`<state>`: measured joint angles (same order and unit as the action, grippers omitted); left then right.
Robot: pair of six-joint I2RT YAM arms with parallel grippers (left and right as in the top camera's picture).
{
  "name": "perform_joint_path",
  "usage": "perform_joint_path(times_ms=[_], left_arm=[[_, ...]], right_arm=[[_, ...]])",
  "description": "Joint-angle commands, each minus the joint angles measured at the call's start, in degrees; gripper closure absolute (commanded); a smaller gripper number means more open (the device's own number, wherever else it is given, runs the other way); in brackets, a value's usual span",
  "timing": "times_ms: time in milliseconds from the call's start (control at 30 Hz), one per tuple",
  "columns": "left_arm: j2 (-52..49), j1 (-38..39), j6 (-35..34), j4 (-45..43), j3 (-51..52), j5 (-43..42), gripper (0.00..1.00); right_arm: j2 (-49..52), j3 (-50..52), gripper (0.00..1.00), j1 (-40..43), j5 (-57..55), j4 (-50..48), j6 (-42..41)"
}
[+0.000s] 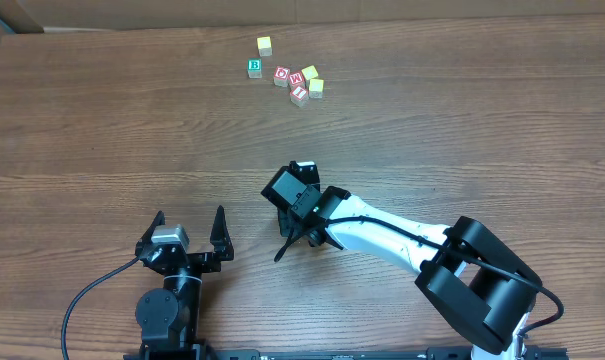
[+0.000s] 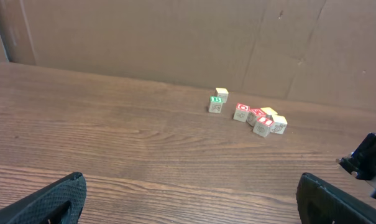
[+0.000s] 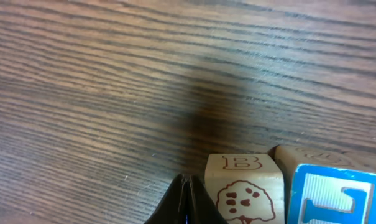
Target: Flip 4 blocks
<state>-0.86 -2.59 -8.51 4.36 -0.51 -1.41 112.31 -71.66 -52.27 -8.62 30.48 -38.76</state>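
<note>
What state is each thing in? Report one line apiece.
left pincer: open, empty.
right pincer: shut, gripping nothing.
pale wooden cube with blue-framed letter: at rest, ungripped.
pale wooden cube with embossed B and tree: resting beside it, ungripped.
far cluster of small coloured letter cubes: resting, untouched.

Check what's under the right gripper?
By the shut right gripper lie a B-and-tree block and a blue-framed block, seen from the right wrist. Overhead, the right arm covers them.
</note>
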Motion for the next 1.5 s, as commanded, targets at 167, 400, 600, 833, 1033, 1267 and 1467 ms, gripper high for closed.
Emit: perform_joint_path(times_ms=[167, 400, 600, 833, 1033, 1267, 1467], left_arm=[[0.6, 0.3, 1.2, 0.1, 0.2, 0.3, 0.00], [0.6, 0.3, 1.2, 0.1, 0.2, 0.3, 0.00], [0.6, 0.3, 1.2, 0.1, 0.2, 0.3, 0.00], [0.6, 0.3, 1.2, 0.1, 0.2, 0.3, 0.00], [0.6, 0.3, 1.2, 0.1, 0.2, 0.3, 0.00], [0.6, 0.3, 1.2, 0.1, 0.2, 0.3, 0.00], [0.6, 0.3, 1.2, 0.1, 0.2, 0.3, 0.00]], right_arm=[[0.0, 0.0, 0.96, -0.4, -3.4, -1.4, 0.2], [-2.2, -4.0, 0.96, -0.4, -0.1, 1.4, 1.9], [-6.0, -5.0, 0.96, -0.4, 5.0, 6.5, 1.6], [-5.7, -0.7, 0.96, -0.5, 4.6, 8.2, 0.6], [-5.7, 3.2, 0.96, -0.4, 4.2, 6.1, -1.0], [-5.7, 6.2, 0.96, -0.4, 4.0, 1.5, -0.9], [-5.7, 6.8, 0.96, -0.4, 1.1, 0.9, -0.9]])
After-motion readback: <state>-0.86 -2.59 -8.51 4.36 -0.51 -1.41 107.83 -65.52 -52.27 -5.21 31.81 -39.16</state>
